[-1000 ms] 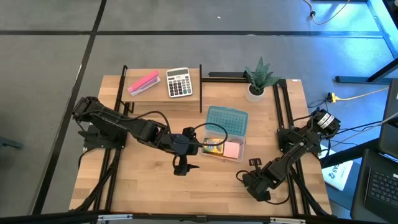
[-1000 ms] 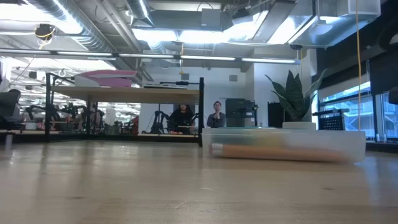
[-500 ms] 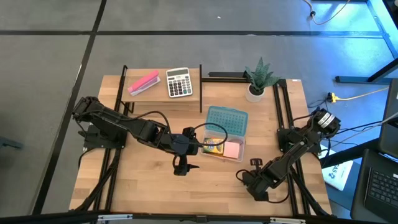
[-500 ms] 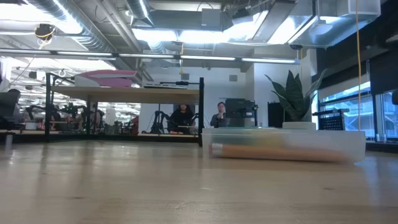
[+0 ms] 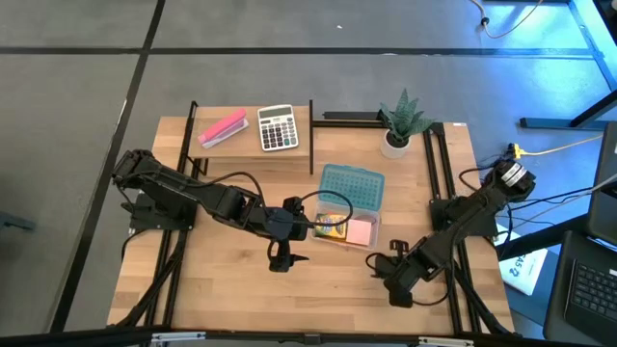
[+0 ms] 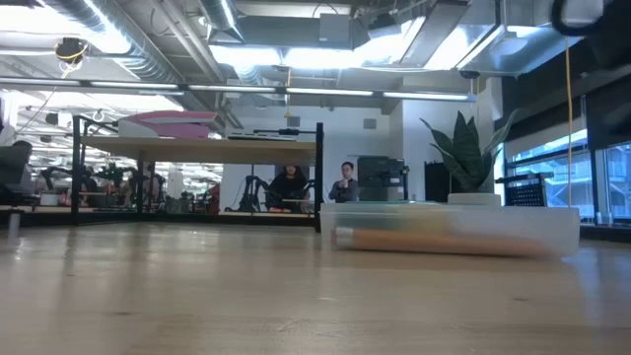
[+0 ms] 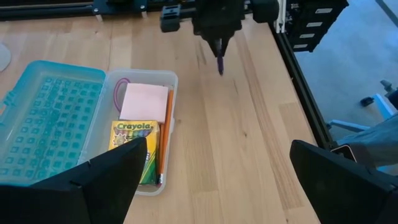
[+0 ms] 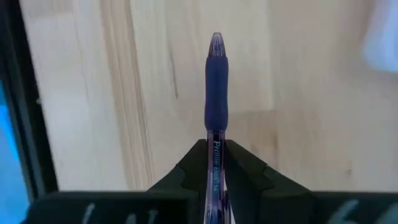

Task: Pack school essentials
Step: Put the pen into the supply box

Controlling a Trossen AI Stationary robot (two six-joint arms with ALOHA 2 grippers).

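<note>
The right pincer (image 8: 214, 163) is clamped on the purple pen (image 8: 216, 81), low and right of the middle in the high view. The left pincer (image 5: 281, 258) has its fingers wide apart beside the clear box (image 7: 172, 81), which holds the crayon box (image 7: 134, 135) and pink notepad (image 7: 144, 102) on the desk (image 5: 231, 289).

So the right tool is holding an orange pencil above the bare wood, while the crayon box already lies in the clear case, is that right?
Not quite: the right tool is shut on a purple pen, as the right wrist view shows. The rest holds: it is above bare wood, and the yellow-green crayon box lies in the clear plastic case.
</note>
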